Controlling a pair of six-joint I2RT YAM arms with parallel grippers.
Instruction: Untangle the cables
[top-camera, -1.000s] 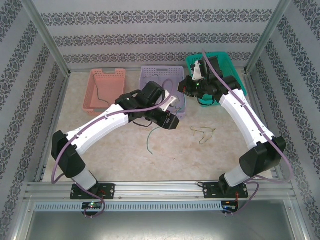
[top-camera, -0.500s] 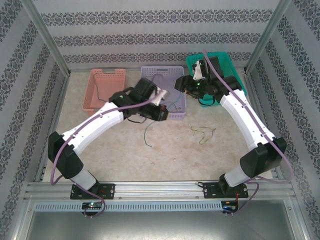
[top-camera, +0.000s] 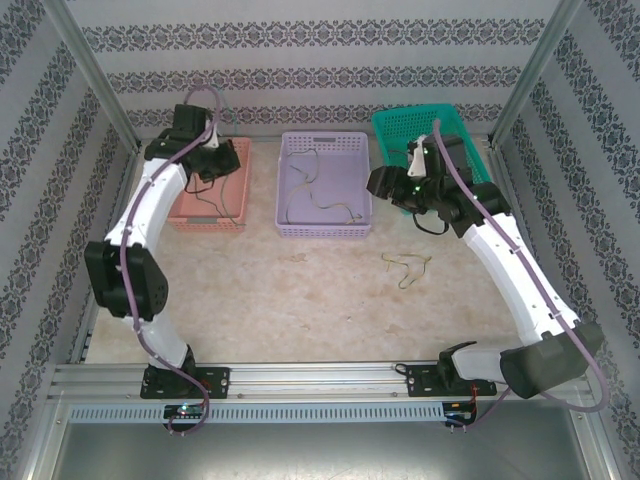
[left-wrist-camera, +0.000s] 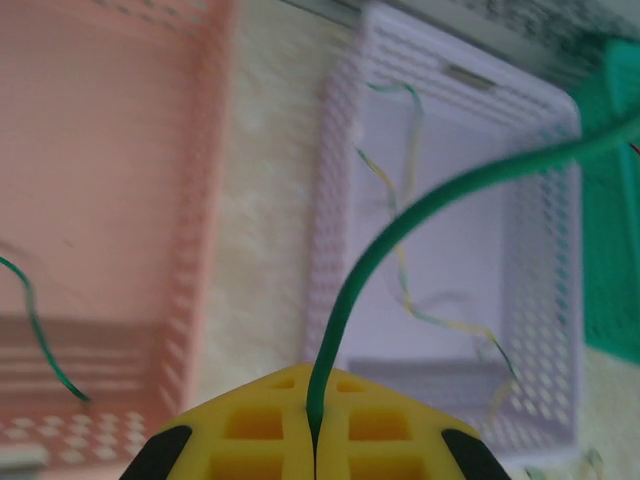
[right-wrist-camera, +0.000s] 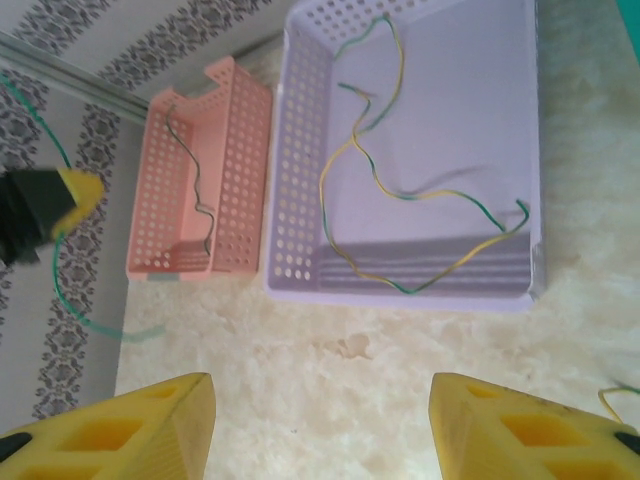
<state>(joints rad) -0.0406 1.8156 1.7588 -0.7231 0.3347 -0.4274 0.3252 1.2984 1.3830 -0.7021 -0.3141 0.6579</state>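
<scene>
Your left gripper is pinching a green cable above the pink basket. Your right gripper is hanging open over the beige tabletop, and patterned walls are enclosing it. A yellow-green cable is lying in the lilac basket.

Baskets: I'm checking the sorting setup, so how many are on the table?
3: pink basket at far left, lavender basket in the middle, teal basket at far right, partly covered by the right arm. No others seem hidden.

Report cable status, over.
Left jaws shut on thin green cable near pink plastic basket. Right jaws open, empty. Yellow-green cable lies in lilac plastic basket.
</scene>
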